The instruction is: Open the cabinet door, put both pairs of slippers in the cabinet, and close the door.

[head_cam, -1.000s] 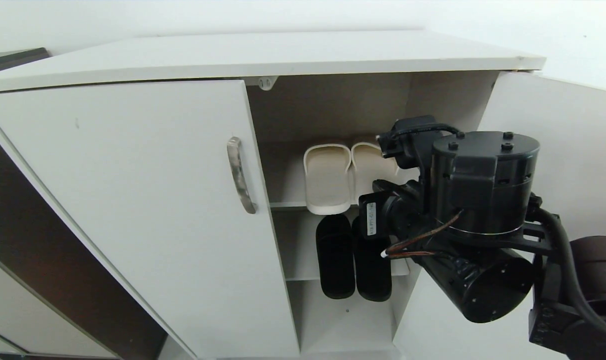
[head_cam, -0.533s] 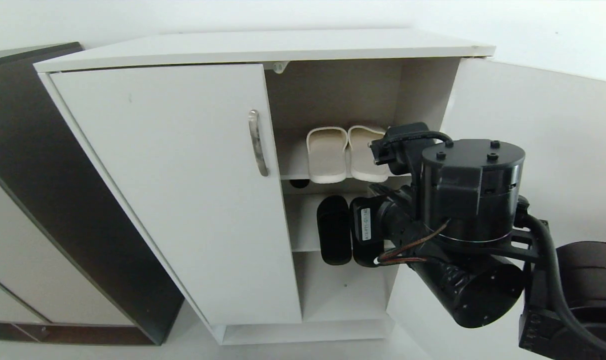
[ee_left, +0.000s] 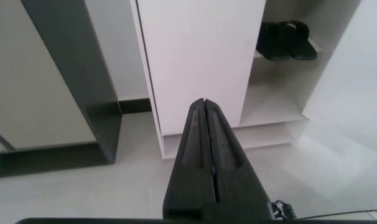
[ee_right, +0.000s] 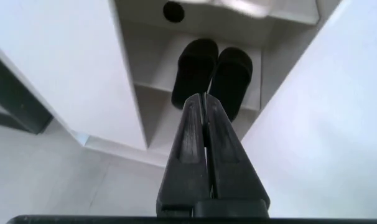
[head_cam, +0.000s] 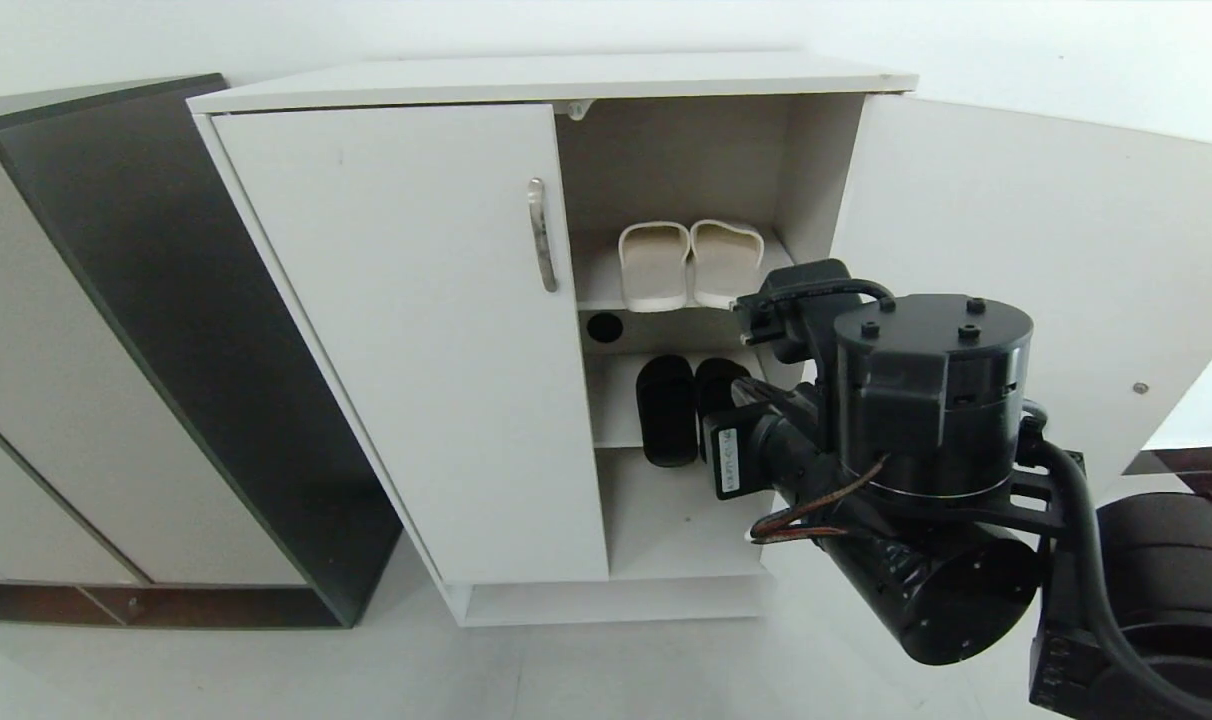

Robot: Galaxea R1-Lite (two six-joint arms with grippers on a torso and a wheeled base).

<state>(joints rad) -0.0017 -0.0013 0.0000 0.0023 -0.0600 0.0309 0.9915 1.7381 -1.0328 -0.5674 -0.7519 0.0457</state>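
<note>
The white cabinet (head_cam: pixel 566 75) has its left door (head_cam: pixel 416 330) closed and its right door (head_cam: pixel 1016 260) swung wide open. A cream pair of slippers (head_cam: pixel 691 262) lies on the upper shelf. A black pair of slippers (head_cam: pixel 666 408) lies on the middle shelf, partly hidden by my right arm. The right gripper (ee_right: pixel 204 99) is shut and empty, held in front of the open compartment, short of the black slippers (ee_right: pixel 210 71). My left gripper (ee_left: pixel 204 106) is shut and empty, low before the closed door (ee_left: pixel 201 56), above the floor.
A dark-sided cabinet (head_cam: pixel 166 300) stands close on the left. The closed door carries a metal handle (head_cam: pixel 538 248). A round hole (head_cam: pixel 604 327) shows in the panel under the upper shelf. The bottom compartment (head_cam: pixel 666 520) holds nothing. Pale floor (head_cam: pixel 366 670) lies in front.
The whole head view has pulled back: the cabinet looks smaller and farther, and more of the floor and dark cabinet has come into sight. The right arm now sits farther from the shelves.
</note>
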